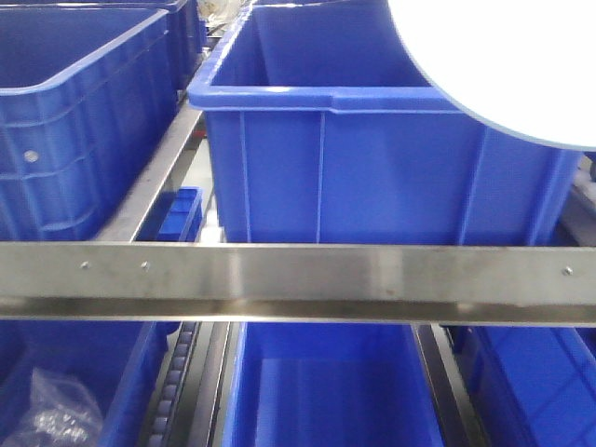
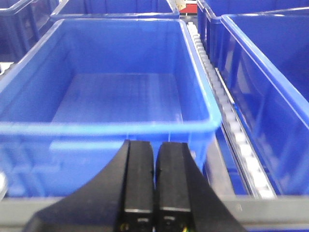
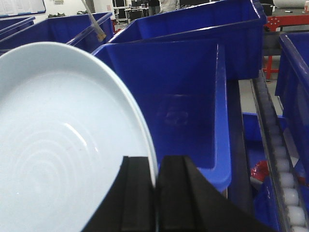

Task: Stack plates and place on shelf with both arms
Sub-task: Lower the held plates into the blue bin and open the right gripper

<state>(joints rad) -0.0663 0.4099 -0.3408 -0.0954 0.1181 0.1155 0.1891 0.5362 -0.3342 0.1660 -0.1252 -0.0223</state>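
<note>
A pale bluish-white plate (image 3: 63, 145) fills the left of the right wrist view, tilted on edge. My right gripper (image 3: 157, 170) is shut on its rim, one finger on each side. The same plate (image 1: 521, 65) shows in the front view at the top right, hanging over a blue bin. My left gripper (image 2: 155, 145) is shut with nothing between its fingers, in front of an empty blue bin (image 2: 116, 92). The shelf's steel rail (image 1: 298, 279) runs across the front view. Neither gripper shows in that view.
Blue plastic bins (image 1: 372, 158) stand in rows on the shelf levels, with another bin (image 1: 326, 382) below the rail. Roller tracks (image 2: 231, 121) run between the bins. A bin at lower left holds a crumpled clear bag (image 1: 51, 410).
</note>
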